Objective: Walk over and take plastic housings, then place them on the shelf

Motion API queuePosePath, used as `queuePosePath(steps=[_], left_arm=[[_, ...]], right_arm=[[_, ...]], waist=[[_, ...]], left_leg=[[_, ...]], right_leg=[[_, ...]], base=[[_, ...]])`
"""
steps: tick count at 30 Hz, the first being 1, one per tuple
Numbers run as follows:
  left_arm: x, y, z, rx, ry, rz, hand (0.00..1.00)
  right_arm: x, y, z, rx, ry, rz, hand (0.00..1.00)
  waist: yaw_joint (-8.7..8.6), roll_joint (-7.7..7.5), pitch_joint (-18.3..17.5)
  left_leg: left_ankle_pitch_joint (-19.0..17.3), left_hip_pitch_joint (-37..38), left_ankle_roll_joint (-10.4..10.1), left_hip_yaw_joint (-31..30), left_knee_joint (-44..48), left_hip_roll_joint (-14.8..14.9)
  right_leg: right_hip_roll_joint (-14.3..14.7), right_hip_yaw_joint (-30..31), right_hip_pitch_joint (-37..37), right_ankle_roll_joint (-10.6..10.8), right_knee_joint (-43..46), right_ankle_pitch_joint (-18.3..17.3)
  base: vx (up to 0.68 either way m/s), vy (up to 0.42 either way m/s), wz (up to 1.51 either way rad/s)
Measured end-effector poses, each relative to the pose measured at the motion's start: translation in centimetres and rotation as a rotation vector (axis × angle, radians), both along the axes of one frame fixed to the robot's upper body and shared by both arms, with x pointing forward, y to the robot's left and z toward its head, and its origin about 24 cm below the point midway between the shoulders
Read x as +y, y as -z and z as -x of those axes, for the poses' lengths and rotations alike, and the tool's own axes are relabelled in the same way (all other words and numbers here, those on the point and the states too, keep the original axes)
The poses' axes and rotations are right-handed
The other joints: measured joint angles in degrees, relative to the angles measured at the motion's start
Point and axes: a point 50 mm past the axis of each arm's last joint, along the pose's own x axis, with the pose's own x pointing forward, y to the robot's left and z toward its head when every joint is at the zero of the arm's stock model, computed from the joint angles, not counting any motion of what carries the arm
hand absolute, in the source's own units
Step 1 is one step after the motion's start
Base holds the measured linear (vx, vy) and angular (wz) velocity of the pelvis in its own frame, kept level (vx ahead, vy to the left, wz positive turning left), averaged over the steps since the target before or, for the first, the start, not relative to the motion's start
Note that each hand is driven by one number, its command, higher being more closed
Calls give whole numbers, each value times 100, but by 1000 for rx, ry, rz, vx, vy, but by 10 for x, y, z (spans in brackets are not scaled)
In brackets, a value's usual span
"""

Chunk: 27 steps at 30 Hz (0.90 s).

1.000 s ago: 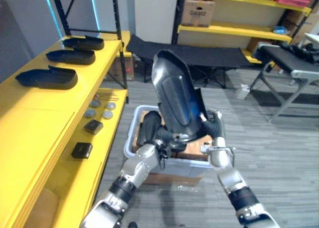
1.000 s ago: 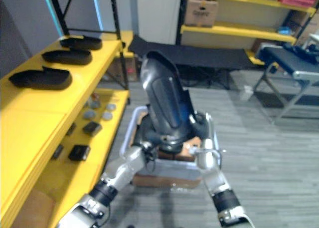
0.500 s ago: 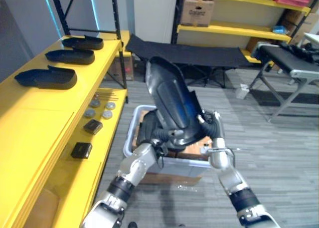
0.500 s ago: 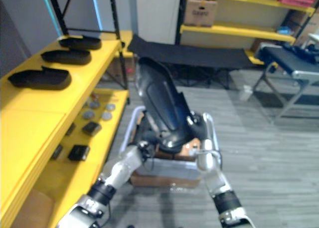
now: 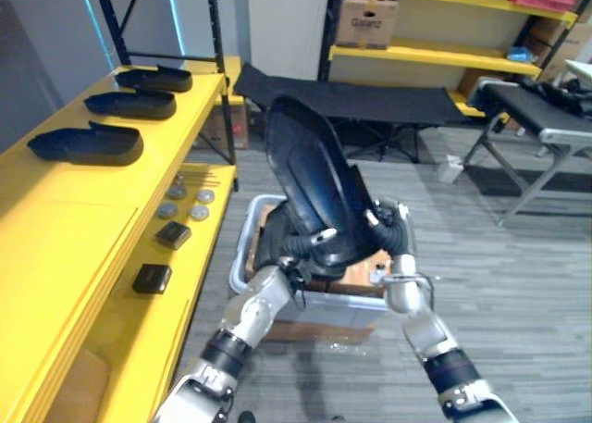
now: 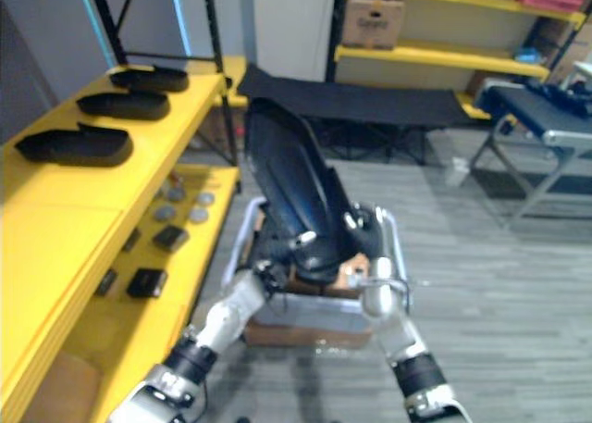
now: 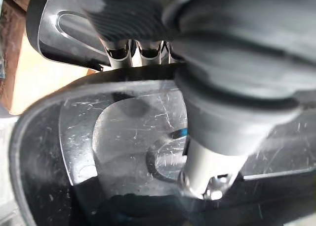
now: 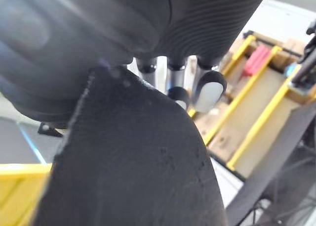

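Above the pale grey plastic bin (image 5: 344,310), beside the yellow shelf (image 5: 65,219), left hand (image 5: 292,255) and right hand (image 5: 388,232) clamp the lower rim of the upright glossy black plastic housing (image 5: 314,178). It looks top-heavy and could swing loose!

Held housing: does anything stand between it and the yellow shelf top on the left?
Nothing visible. The housing, held by the left hand and right hand, is beside the shelf, whose near top is bare; three housings lie farther back.

Bright, even indoor light; a cyan strip (image 5: 172,20) glows behind the shelf (image 5: 55,201), and soft glare streaks the glossy housing (image 5: 319,187).
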Motion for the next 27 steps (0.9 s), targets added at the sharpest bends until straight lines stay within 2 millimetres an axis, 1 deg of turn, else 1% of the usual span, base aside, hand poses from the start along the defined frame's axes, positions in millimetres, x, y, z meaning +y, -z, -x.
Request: queuePosePath(steps=[6, 13, 20, 21, 25, 27], left_arm=[[-2, -3, 0, -20, -41, 10, 100], [-2, -8, -1, -92, -77, -74, 100], [-3, -16, 2, -163, -116, -117, 100], [-3, -17, 2, -178, -121, -136, 100], [0, -21, 2, -220, -165, -175, 100], [2, -25, 2, -245, -181, -190, 100]], right_arm=[[2, -4, 1, -29, 5, -5, 100], [6, -5, 1, -37, 0, -18, 100], [7, -7, 3, -56, -13, -40, 100], [7, -7, 3, -55, -14, -42, 0], [9, -1, 11, -42, -61, -43, 0], [15, 3, 16, -27, -100, -41, 0]], waist=[[-3, 16, 11], [-2, 16, 11], [-4, 16, 12], [-4, 16, 12], [-1, 16, 12], [-5, 13, 14]], left_leg=[[-3, 0, 1, -1, 0, 0], [-4, -1, 1, -2, 0, 0], [-7, -1, 3, -3, 0, -1], [-8, -1, 4, -3, 0, -1], [-10, -1, 3, -4, 0, -1], [-11, -2, 3, -3, 0, -1]], right_leg=[[-2, 0, -4, -19, 11, -13], [-4, -3, -4, -19, 11, -13], [-6, -3, -4, -25, 12, -19], [-7, -3, -4, -25, 13, -21], [-7, -4, -5, -22, 17, -27], [-7, -3, -9, -18, 25, -31]], base=[[0, 0, 0], [0, 0, 0], [0, 0, 0], [0, 0, 0], [0, 0, 0], [0, 0, 0]])
